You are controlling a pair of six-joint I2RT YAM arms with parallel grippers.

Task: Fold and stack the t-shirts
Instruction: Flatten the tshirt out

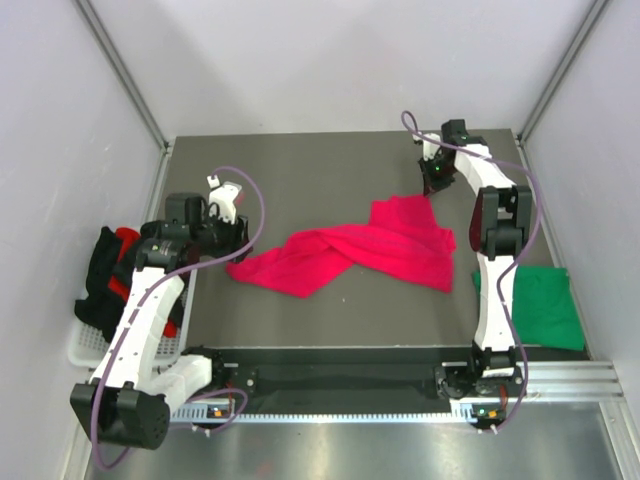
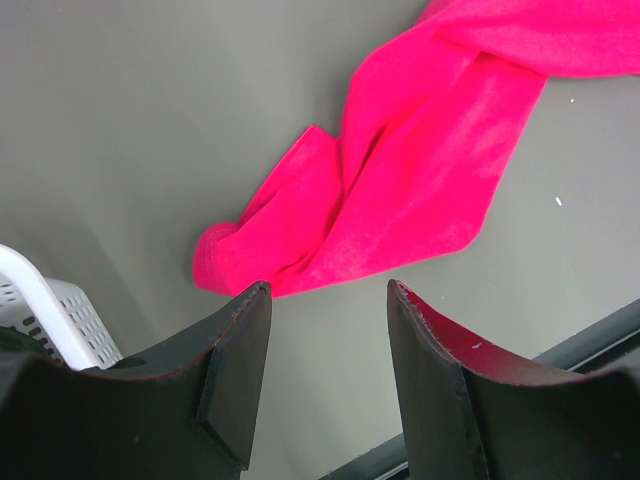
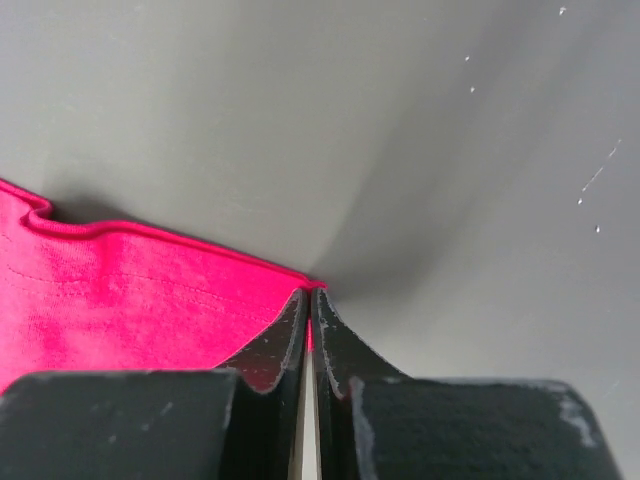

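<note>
Top external view, from the left: black and red shirts [image 1: 108,275] sit heaped, unfolded, in a white basket [image 1: 85,348]. The left gripper [image 2: 328,292] hangs wide and empty near the crumpled pink shirt [image 1: 350,250], which lies mid-table. The right gripper [image 3: 308,300] pinches its far corner. A green shirt [image 1: 535,305] looks folded at the right edge. I judge that most of the folding remains.

The crimson-pink t-shirt [image 1: 370,250] is plain and bright against the dull grey tabletop [image 1: 300,180]. At the near right, the green t-shirt [image 1: 540,305] is plain too. On the left, a black t-shirt [image 1: 100,270] and a red t-shirt [image 1: 125,238] show in a white basket [image 1: 85,345]. The left arm [image 1: 145,320] and right arm [image 1: 492,300] are white with black joints; the cables [image 1: 255,205] are purple.
</note>
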